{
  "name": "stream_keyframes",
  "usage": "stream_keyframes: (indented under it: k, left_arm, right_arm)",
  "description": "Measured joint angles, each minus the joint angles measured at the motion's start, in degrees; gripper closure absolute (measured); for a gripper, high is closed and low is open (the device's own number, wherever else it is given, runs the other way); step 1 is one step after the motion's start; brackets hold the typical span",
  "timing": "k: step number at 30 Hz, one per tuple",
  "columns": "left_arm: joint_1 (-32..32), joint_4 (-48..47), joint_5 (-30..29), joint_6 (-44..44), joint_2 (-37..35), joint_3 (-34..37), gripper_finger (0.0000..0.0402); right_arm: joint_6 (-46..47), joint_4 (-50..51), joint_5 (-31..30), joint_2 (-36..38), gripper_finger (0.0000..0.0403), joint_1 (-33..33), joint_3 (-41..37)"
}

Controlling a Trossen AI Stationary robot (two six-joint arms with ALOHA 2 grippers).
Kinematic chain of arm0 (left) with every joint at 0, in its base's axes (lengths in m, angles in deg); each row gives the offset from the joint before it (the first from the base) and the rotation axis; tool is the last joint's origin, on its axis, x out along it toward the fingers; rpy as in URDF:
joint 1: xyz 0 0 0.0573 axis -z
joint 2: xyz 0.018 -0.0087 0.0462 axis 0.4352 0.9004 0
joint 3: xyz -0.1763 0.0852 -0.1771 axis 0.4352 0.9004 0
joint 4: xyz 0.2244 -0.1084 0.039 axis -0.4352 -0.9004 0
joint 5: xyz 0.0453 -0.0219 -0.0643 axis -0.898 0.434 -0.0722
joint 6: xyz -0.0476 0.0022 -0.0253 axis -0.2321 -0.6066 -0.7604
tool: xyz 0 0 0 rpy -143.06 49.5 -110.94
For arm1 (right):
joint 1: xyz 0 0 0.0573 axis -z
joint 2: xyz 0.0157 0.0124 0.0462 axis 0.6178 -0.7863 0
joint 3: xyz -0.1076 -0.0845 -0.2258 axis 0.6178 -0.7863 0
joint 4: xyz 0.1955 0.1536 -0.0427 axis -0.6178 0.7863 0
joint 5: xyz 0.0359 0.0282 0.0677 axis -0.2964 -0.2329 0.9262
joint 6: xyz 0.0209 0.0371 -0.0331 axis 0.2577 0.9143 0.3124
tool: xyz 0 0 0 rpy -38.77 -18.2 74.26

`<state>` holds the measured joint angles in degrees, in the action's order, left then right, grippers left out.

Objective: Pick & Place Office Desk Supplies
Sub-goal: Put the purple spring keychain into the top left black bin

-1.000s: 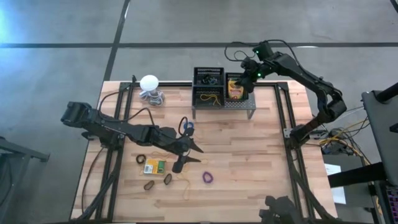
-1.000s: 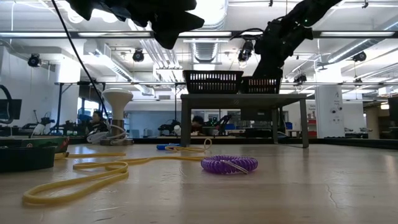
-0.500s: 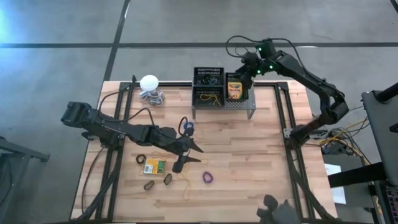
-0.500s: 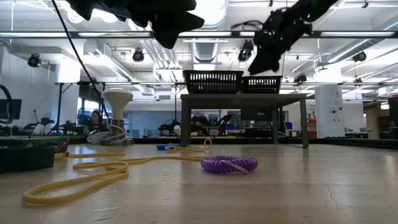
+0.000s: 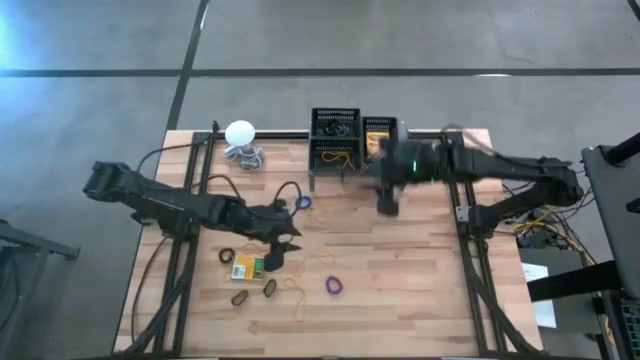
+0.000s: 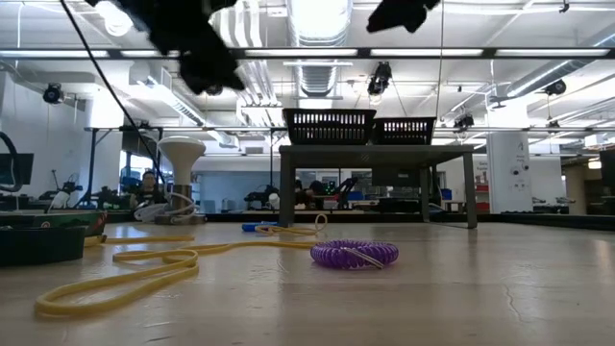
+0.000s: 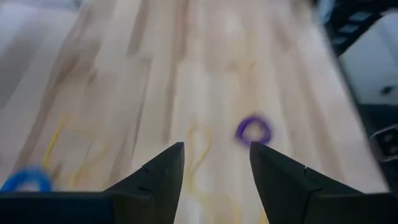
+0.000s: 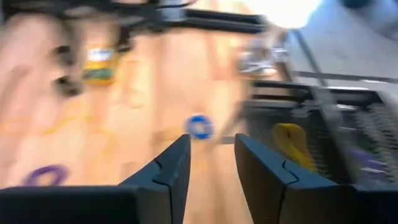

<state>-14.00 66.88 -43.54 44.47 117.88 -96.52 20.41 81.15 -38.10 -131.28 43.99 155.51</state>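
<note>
We judge our spread, empty left hand (image 5: 272, 256) risks nudging the crayon box (image 5: 248, 266) just beside it on the surface, while our right hand (image 5: 386, 203), fingers apart and empty, sweeps nearer the purple band (image 5: 334, 286)

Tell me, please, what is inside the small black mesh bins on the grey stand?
The right-hand mesh bin holds a yellow-and-green crayon box. The left-hand mesh bin holds thin loops, among them a yellow band. The bins' walls hide whatever lies deeper or beneath these.
</note>
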Motion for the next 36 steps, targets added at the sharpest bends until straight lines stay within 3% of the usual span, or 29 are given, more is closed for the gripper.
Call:
stream_keyframes:
  k: [6, 11, 16, 21, 29, 36]
  left_arm:
    - [2.96, -8.34, -7.88, -7.4, -5.32, 3.7, 0.0213]
    - [4.42, 0.08, -9.86, -12.67, -6.19, 11.05, 0.0213]
    - [4.45, 20.04, -9.9, -15.71, -5.72, 20.04, 0.0213]
    - [4.44, 36.26, -9.91, -15.09, -5.81, 26.28, 0.0213]
    - [4.37, 37.86, -13.3, -12.47, -5.79, 26.74, 0.0213]
    - [4.35, 38.11, -15.25, -12.33, -5.79, 26.78, 0.0213]
  right_arm:
    - [9.75, -2.6, -6.06, -4.08, 0.0293, -17.43, -5.78]
    - [21.6, -13.61, -4.19, -11.06, 0.0293, -24.03, -12.89]
    - [24.84, -29.68, 6.96, -19.54, 0.0262, -23.61, -17.28]
    - [16.03, -32.6, 11.72, -27.8, 0.0231, -22.62, -16.49]
    - [1.95, -32.85, 15.99, -36.52, 0.0242, -20.78, -11.01]
    - [-2.48, -32.39, 22.49, -42.58, 0.0276, -18.55, -7.31]
